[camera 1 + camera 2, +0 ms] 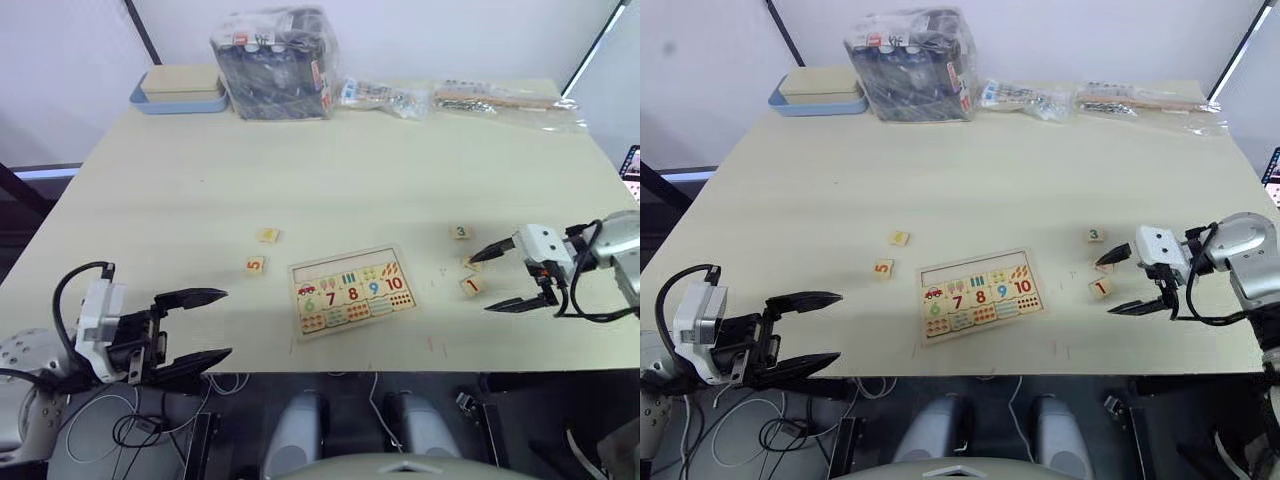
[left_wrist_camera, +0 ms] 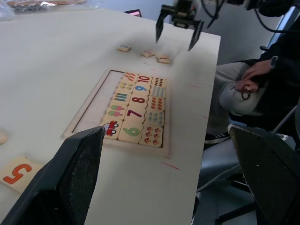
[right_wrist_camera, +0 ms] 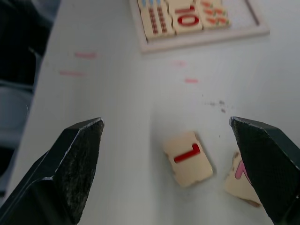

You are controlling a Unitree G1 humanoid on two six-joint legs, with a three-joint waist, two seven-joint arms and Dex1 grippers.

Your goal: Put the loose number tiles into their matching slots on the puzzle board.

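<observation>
The puzzle board point(image 1: 303, 331) lies near the table's front edge, with pieces 6 to 10 in place. Its top row of slots point(image 1: 325, 268) is bare wood. To its left lie the tile 5 point(image 1: 255, 265) and another tile point(image 1: 268, 236). To its right lie the tile 3 point(image 1: 460, 232), the tile 1 point(image 3: 188, 158) and a tile with a pink numeral point(image 3: 241, 180) partly behind a finger. My right gripper point(image 1: 480, 283) is open, low over the table, its fingertips on either side of the tile 1. My left gripper point(image 1: 227, 323) is open and empty at the front left, pointing toward the board.
At the table's far edge stand a blue-edged tray with a wooden box point(image 1: 180, 90), a clear bag of dark items point(image 1: 275, 62) and flat plastic packets point(image 1: 500, 98). A person sits beyond the table's front edge, near its right end. Cables hang below the front edge point(image 1: 140, 425).
</observation>
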